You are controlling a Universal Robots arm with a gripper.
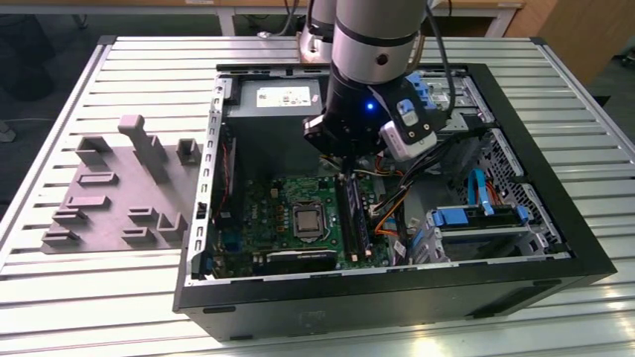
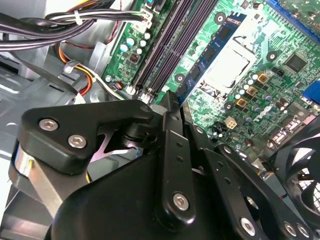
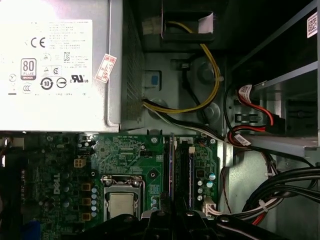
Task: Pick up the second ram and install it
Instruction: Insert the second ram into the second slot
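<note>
The gripper, fingers closed narrow on the second ram, hangs over the motherboard memory slots, stick seemingly not yet seated

Arm upright, claw downward, fingers pressed together.

My exterior view looks down at a slant from well above the open computer case, taking in the whole case. My first wrist view faces straight down into it, close over the motherboard. My second wrist view looks aslant past the gripper linkage, very close. All three share the motherboard.
</note>
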